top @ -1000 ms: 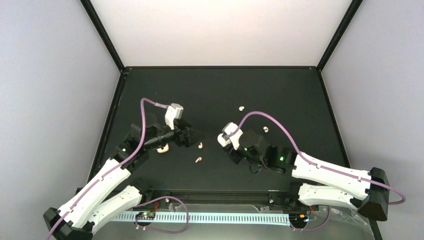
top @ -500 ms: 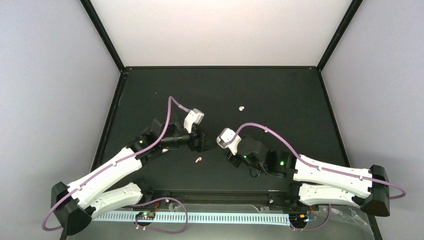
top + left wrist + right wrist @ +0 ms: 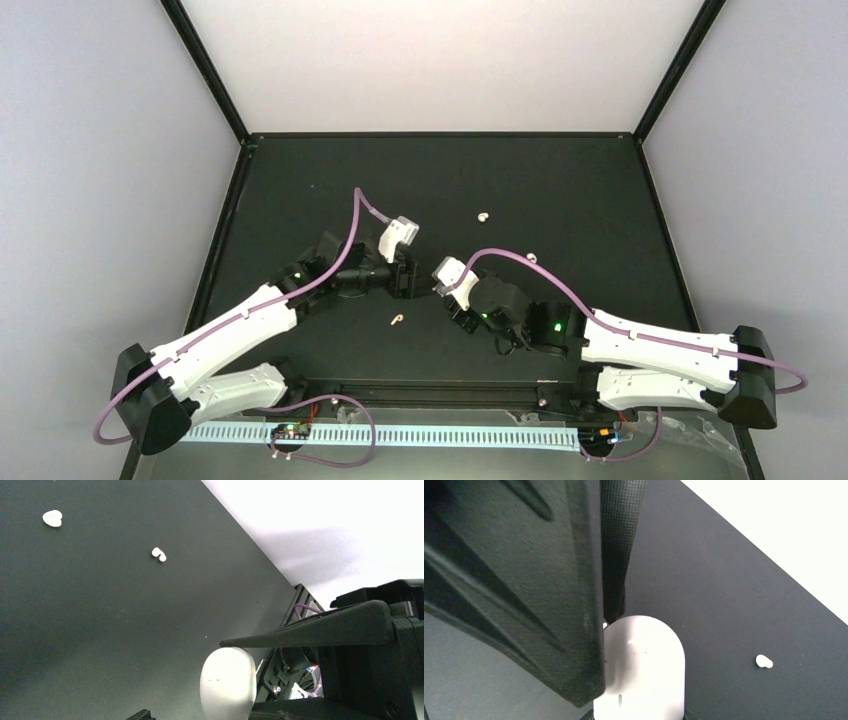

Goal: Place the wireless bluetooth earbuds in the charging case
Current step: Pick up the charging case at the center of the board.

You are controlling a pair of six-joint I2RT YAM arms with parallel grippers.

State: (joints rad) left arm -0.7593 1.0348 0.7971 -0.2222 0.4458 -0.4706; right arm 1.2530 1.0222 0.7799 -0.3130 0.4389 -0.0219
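The black table (image 3: 560,180) fills the workspace. The left arm (image 3: 235,325) and right arm (image 3: 650,345) reach inward and meet near its middle.

The left gripper (image 3: 408,280) stands at 9 o'clock of the right gripper (image 3: 447,292), the 2 almost nose to nose. The left jaws are apart. In the right wrist view, 1 ribbed left pad sits just above a white pill-shaped capsule (image 3: 640,670). That capsule rises from the spot where the right fingers meet, so the right jaws look clamped on it, though the fingers themselves barely show.

3 wireless bluetooth earbuds lie loose on the table:
- 1 (image 3: 398,320) at 6 o'clock of the left gripper
- 1 (image 3: 531,257) at 2 o'clock of the right gripper
- 1 (image 3: 483,215) at 1 o'clock, farther back

The charging case is the white capsule between the grippers.

The step in hand seems to be a joint grip or hand-over of the capsule. No bud is held and insertion has not begun. The next move likely calls for the left jaws to centre squarely on the capsule before squeezing, since its rounded sides could slip. After that, each tiny bud will need a fine, low pinch.
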